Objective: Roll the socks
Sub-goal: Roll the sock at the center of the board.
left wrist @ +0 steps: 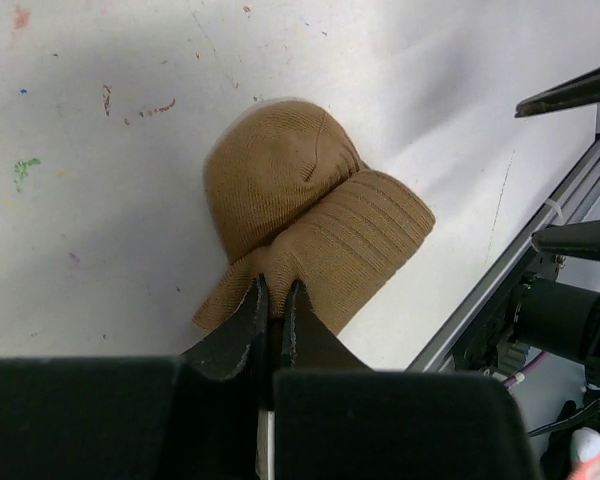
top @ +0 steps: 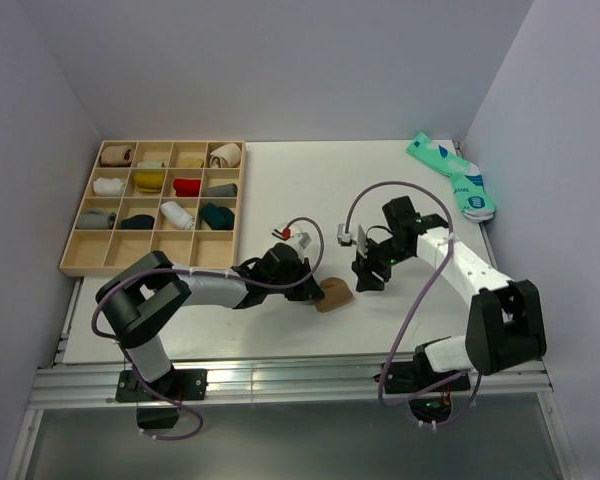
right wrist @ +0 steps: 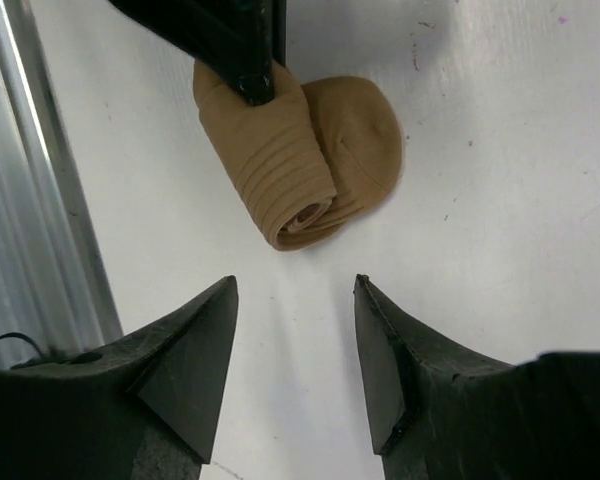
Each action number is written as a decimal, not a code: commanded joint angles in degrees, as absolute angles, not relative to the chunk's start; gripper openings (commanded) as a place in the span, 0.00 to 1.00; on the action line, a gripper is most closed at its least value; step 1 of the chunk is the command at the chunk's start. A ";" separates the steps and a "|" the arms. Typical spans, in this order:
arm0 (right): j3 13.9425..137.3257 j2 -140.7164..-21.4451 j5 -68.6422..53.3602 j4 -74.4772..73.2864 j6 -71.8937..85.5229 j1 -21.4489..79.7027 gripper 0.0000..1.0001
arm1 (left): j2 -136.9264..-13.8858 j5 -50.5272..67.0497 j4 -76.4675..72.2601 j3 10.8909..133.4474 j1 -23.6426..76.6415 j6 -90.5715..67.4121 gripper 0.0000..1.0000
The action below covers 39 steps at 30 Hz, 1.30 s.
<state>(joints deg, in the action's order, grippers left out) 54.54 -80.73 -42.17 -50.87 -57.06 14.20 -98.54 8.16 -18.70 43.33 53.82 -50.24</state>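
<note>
The tan-brown sock (top: 334, 295) lies rolled up on the white table near the front middle. It lies in the middle of the left wrist view (left wrist: 310, 215) and shows in the right wrist view (right wrist: 300, 165). My left gripper (left wrist: 275, 290) is shut on the sock's near edge, pinching a fold of fabric; it shows from above (top: 313, 290). My right gripper (right wrist: 295, 285) is open and empty, hovering just right of the sock (top: 365, 280). The teal pair (top: 455, 175) with white-blue marks lies at the back right corner. The white striped sock is not in view.
A wooden divider tray (top: 78, 250) at the back left holds several rolled socks in its compartments. The table's metal front rail (top: 280, 385) runs close to the sock. Grey walls stand on both sides.
</note>
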 commanded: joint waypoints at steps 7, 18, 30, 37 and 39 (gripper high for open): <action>43.95 -69.18 -36.74 -36.48 -61.70 15.29 0.61 | -103.18 13.53 -6.95 48.16 50.98 -45.97 0.00; 35.34 -62.32 -28.57 -27.43 -62.75 24.43 0.61 | -106.61 16.34 -1.85 53.43 49.66 -43.69 0.00; 33.66 -60.20 -26.28 -25.40 -65.56 30.32 0.68 | -109.24 20.39 -0.18 56.42 48.08 -42.63 0.00; 32.88 -63.45 -24.35 -24.52 -66.44 33.13 0.68 | -110.65 22.50 -0.18 57.30 47.29 -42.19 0.00; 32.43 -64.24 -23.21 -23.73 -66.36 34.62 0.68 | -111.00 22.85 -0.18 57.48 47.11 -42.01 0.00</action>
